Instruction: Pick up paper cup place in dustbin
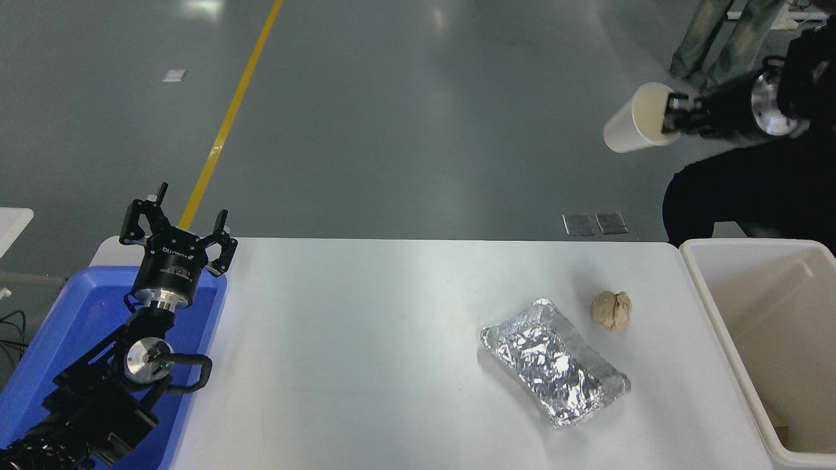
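1. Table: white, holds a crumpled silver foil tray right of centre and a beige crumpled paper ball just beyond it, the two close but apart. Both sit near the dustbin's left wall.
2. Dustbin: large cream-white rectangular bin at the table's right end, thick rim, smooth walls, open top. A bit of brownish scrap shows at its lower inside corner.
3. Blue plastic tub at the table's left end. Left arm parked over it; left gripper points away from the camera, fingers spread wide, holding nothing.
4. A person in dark clothing is at the far right, behind the dustbin's far rim. Another person's legs show at the top right.
5. Right gripper comes in from the right edge, high up, clamped on the paper cup's rim, one finger reaching inside the mouth.
6. Paper cup: plain cream-white, tapered, no print. Held nearly on its side, base pointing left and slightly down, mouth toward the gripper. It hangs in the air beyond the table's far edge, left of the dustbin, not above its opening.
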Tool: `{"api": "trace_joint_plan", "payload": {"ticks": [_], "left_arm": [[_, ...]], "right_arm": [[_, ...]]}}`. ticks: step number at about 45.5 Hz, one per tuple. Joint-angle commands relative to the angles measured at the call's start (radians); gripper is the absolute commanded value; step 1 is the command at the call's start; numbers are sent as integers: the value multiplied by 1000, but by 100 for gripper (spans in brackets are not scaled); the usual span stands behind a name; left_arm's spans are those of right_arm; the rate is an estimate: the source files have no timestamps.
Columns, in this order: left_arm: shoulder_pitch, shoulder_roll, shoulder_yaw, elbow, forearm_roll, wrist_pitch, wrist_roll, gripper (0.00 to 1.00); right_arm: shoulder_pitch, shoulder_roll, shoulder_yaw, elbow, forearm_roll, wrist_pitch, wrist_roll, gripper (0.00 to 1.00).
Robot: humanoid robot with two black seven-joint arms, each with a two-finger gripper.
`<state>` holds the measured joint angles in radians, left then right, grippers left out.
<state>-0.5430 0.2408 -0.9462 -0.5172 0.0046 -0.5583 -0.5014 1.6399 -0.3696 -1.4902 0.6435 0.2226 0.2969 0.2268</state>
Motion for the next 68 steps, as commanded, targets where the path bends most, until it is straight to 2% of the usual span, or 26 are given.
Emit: {"api": "trace_joint_plan", "payload": {"ticks": [1,11,16,26,41,68], "left_arm": [[0,0,0,-1,0,0,0,98],[0,0,0,-1,0,0,0,98],[0,0,0,0,0,0,0,98],[0,0,0,-1,0,0,0,98],[0,0,0,0,0,0,0,98],[0,0,0,0,0,0,1,98]], "right_arm": [[-166,-37,-8,-71,130,-154,-158,0],[-267,-45,2,-101,239,-251,-242,0],[-327,-46,31,-102,285,-314,-261,0],[-437,-72,74,-119,288,-398,-262,0],[-638,-72,168,-209,288,-426,-262,0],[-807,-52,284,-239,276,-453,-261,0]]}}
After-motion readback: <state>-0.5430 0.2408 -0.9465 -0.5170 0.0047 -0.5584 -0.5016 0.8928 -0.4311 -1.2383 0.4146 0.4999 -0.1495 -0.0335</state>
